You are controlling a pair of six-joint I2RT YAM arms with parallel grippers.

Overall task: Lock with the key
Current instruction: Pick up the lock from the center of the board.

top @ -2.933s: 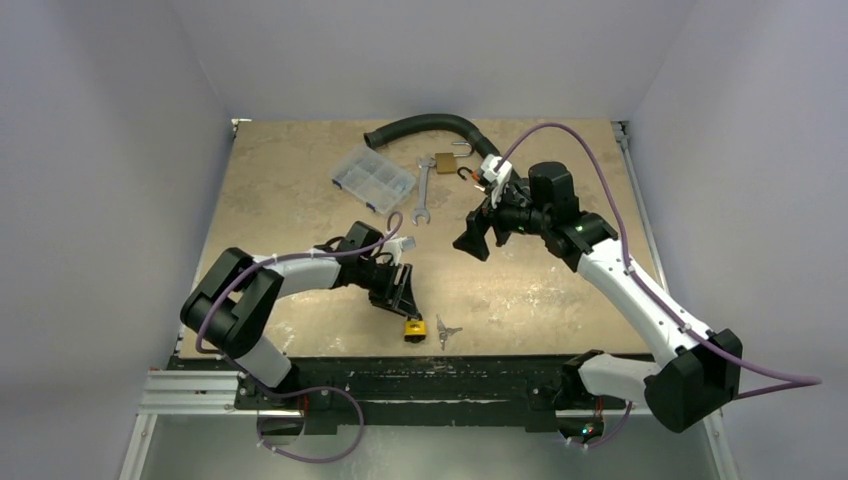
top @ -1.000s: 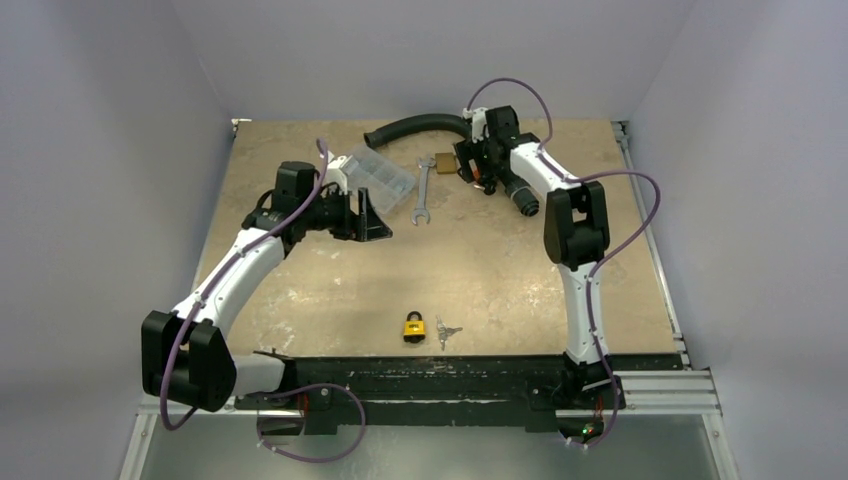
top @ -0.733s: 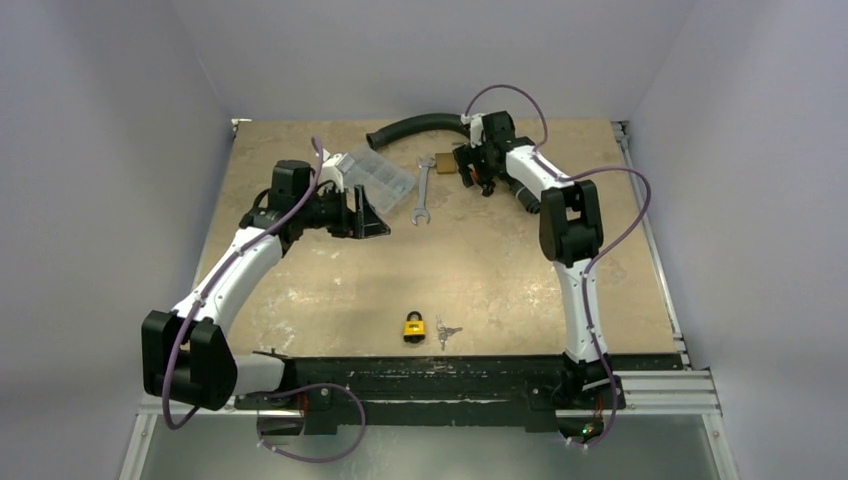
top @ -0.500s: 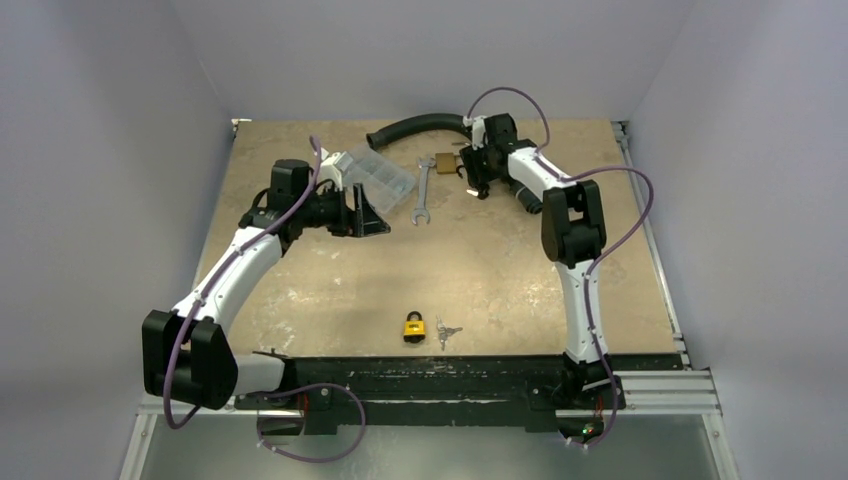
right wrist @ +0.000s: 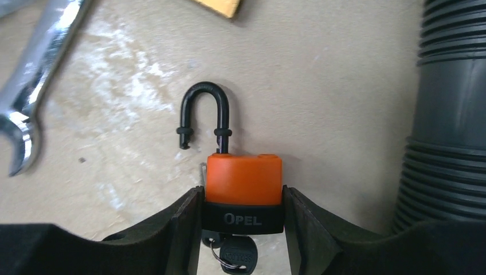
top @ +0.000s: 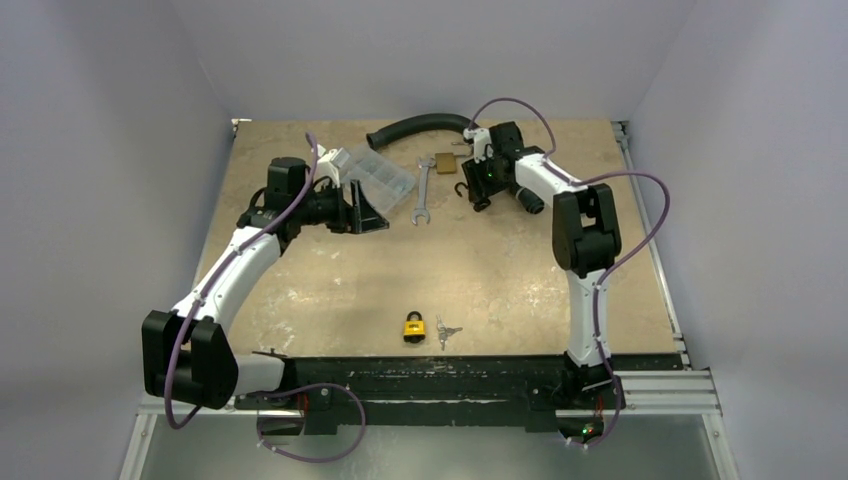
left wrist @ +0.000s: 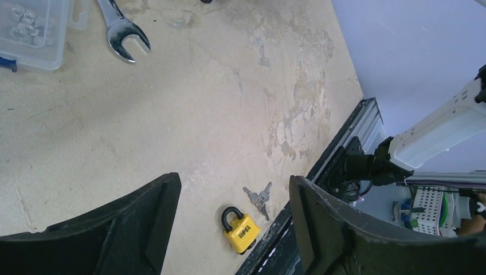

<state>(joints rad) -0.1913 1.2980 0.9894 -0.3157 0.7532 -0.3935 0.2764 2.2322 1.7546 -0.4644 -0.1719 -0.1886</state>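
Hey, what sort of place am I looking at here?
Most likely a robotics lab test cell: a scuffed tabletop boxed in by plain white walls, with staged items: an orange padlock, a wrench and a clear parts box.

White caps "OPEL" on the black lower band of the orange plastic-bodied padlock (right wrist: pixel 244 186), rt wrist view, approx 6 o'clock in frame; letters upright, easy to read. Small black-headed key (right wrist: pixel 234 252) at 6 o'clock from that band has raised marks, too small and cut off to read. Lt wrist view: dark "OPEL" on the face of the small yellow padlock (left wrist: pixel 240 230), also approx 6 o'clock in frame, text tilted up to the rt. Top view: both locks too small to read.
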